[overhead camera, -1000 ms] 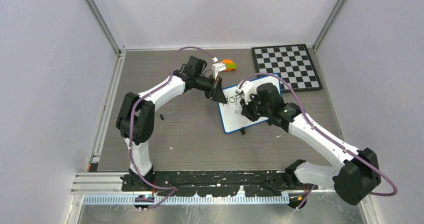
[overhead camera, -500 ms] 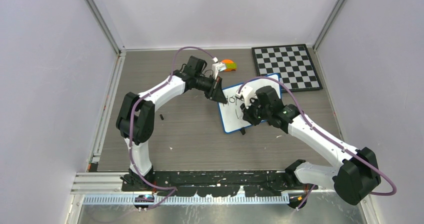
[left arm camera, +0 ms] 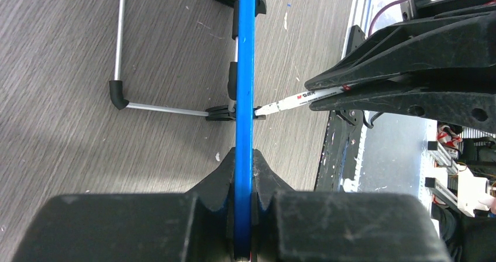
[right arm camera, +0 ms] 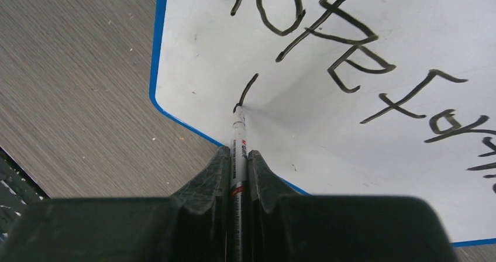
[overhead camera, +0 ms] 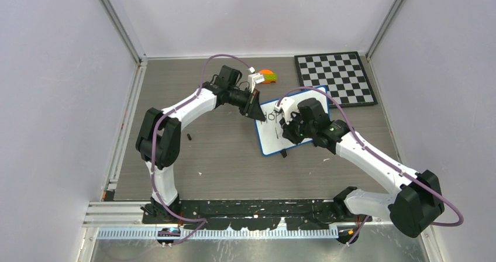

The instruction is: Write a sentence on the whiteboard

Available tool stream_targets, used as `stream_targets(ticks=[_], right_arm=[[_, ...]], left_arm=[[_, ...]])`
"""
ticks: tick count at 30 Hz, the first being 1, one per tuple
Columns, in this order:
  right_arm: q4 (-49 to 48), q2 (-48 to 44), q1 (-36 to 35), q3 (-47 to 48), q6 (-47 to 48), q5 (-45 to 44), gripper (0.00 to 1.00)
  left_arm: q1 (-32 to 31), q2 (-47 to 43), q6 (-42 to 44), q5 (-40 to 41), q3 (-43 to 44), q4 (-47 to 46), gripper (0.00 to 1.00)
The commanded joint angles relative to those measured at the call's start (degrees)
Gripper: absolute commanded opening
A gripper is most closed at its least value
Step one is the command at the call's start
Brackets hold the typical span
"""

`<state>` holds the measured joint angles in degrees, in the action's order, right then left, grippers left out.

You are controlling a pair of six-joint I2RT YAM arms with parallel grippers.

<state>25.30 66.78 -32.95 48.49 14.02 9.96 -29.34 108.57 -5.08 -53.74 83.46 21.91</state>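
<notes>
Blue-rimmed, the whiteboard [overhead camera: 272, 140] stands mid-tabletop [overhead camera: 222, 157], its long axis running roughly left to right with the right end a little farther back.

From the left wrist it shows edge-on. The left fingers [left arm camera: 212, 183] are clamped tight on its rim and a wire stand [left arm camera: 120, 69] props it behind. The writing face is turned toward the right fingers [left arm camera: 398, 45].

From the right wrist, those fingers pinch a marker [right arm camera: 237, 134], its tip touching the board at the end of a short stroke under 1 written line. Line 2 looks barely begun. The next move likely calls for steady tip pressure and travel along the long axis while the left side braces the board.
</notes>
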Motion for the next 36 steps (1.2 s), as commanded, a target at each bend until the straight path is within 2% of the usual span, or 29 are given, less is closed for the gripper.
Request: stream_targets(ticks=[1, 14, 21, 36], right_arm=[[-4.20, -0.49, -0.10, 3.64, -0.07, -4.02, 0.00], [-0.80, -3.21, -0.03, 1.48, 1.96, -7.59, 0.00], [-0.51, -2.57, -0.18, -0.10, 1.14, -3.86, 0.00], [-2.49, 1.48, -2.33, 1.35, 0.45, -3.27, 0.00]], left_arm=[[0.25, 0.27, -0.10, 1.31, 2.57, 1.95, 0.00], [0.34, 0.15, 0.16, 1.22, 2.46, 2.43, 0.00], [0.34, 0.48, -0.18, 1.10, 3.18, 2.43, 0.00], [0.52, 0.24, -0.10, 1.04, 3.04, 2.44, 0.00]])
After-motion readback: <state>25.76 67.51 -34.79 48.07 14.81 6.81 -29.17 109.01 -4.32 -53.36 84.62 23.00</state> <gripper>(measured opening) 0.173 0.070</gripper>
